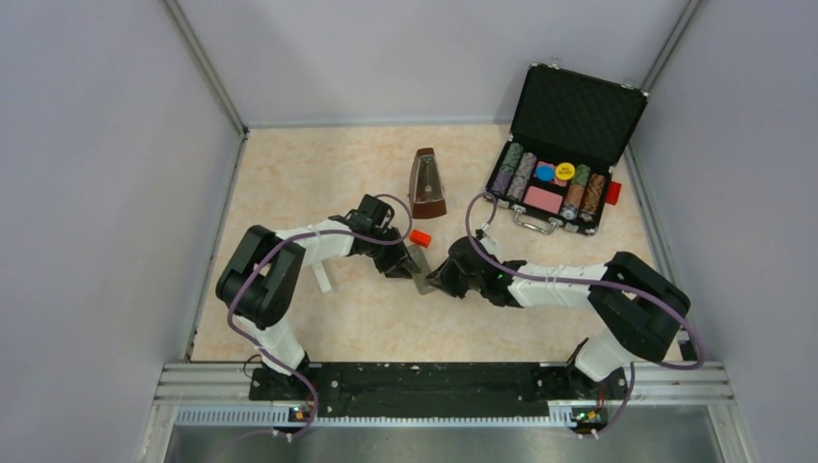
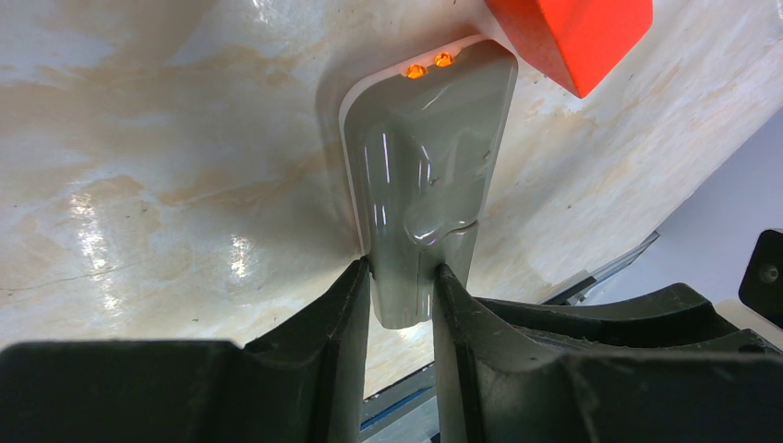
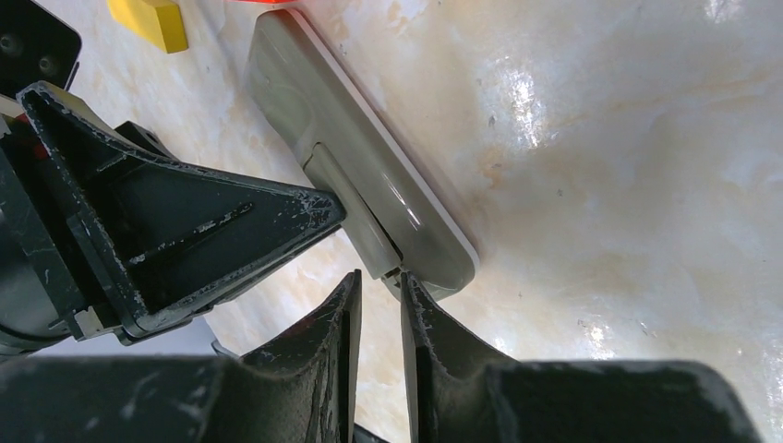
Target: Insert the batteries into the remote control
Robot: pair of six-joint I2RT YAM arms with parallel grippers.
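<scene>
The grey remote control (image 1: 421,269) lies at mid-table between both arms. In the left wrist view my left gripper (image 2: 402,272) is shut on the near end of the remote (image 2: 425,166), one finger on each side. In the right wrist view the remote (image 3: 369,157) lies on the table with its grey cover (image 3: 355,212) slid partly out. My right gripper (image 3: 379,277) has its jaws a narrow gap apart, with nothing clamped between them. Its tips are at the cover's end and the right tip touches the seam. The left gripper's finger (image 3: 185,231) shows beside it. No batteries are in view.
A chunky red-orange block (image 1: 420,235) sits just past the remote's far end, also in the left wrist view (image 2: 568,37). A yellow block (image 3: 148,20) lies nearby. A brown metronome (image 1: 426,183) and an open case of poker chips (image 1: 564,145) stand behind. A slim white bar (image 1: 321,278) lies by the left arm.
</scene>
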